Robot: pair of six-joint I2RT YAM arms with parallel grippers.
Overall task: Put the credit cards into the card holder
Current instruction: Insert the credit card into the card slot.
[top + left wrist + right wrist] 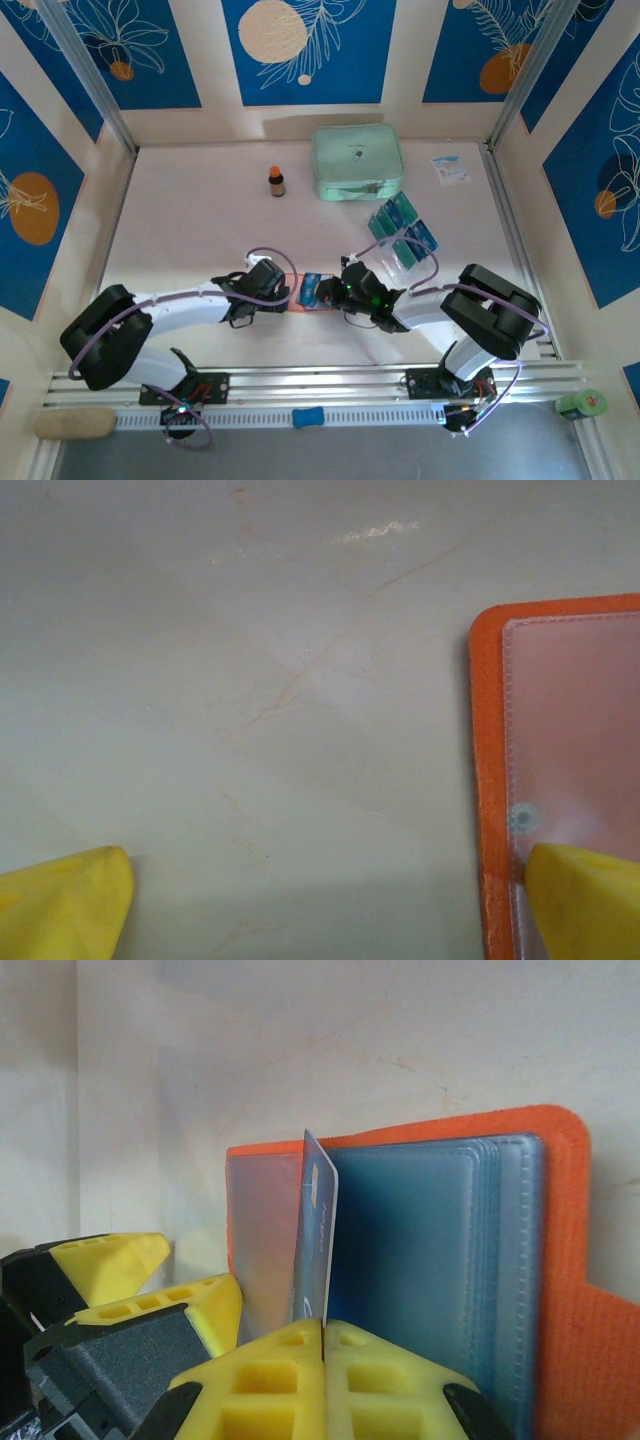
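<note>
The orange-red card holder (297, 297) lies open on the table between the two grippers. In the right wrist view its clear sleeves (430, 1250) are fanned over the orange cover (565, 1210). My right gripper (325, 1332) is shut on one teal-blue credit card (317, 1230), held edge-on against the holder's sleeves. My left gripper (325, 905) is open, and one yellow fingertip (585, 890) rests on the holder's clear pocket (570, 730). More credit cards (402, 232) stand in a clear rack right of centre.
A large mint-green zip case (357, 162) sits at the back, with a small brown bottle (277, 181) to its left and a white paper slip (451, 168) to its right. Walls close in on three sides.
</note>
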